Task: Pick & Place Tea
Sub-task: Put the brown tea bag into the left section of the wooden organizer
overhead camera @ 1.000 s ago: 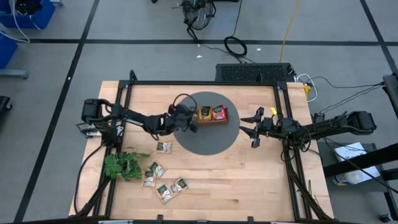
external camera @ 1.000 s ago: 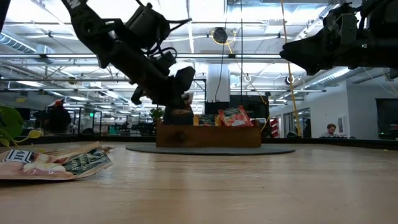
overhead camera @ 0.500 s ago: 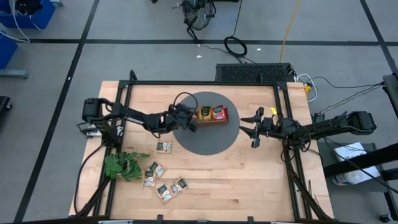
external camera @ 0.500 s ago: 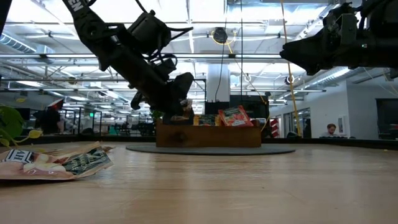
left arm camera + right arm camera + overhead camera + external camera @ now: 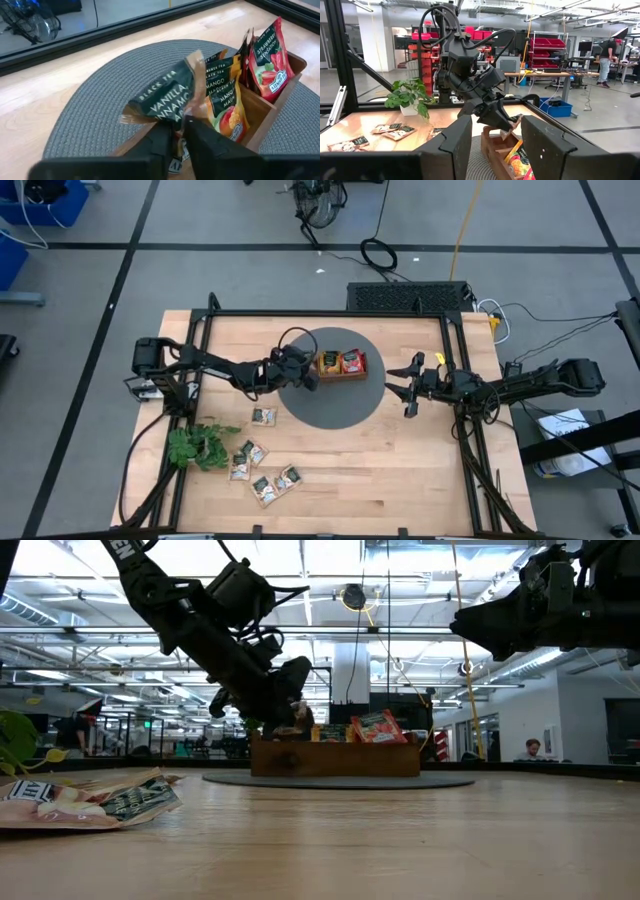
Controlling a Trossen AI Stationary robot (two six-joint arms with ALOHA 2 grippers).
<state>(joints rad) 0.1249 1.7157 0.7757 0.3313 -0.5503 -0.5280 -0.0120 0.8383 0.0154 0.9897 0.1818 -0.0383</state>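
On the wooden worktop, the left claw pinches a dark vanilla sachet over the tray's empty end compartment; best released squarely above it. Right claw waits half-open beside the tray.

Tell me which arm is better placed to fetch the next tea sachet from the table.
Probably the left. The left gripper is at the tray, on the side where the loose sachets lie. The right gripper waits beyond the mat's far side.

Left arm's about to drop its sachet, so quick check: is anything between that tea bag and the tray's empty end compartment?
Nothing visible blocks it. The dark-green sachet sits at the left gripper, directly over the wooden tray, beside the mango sachets.
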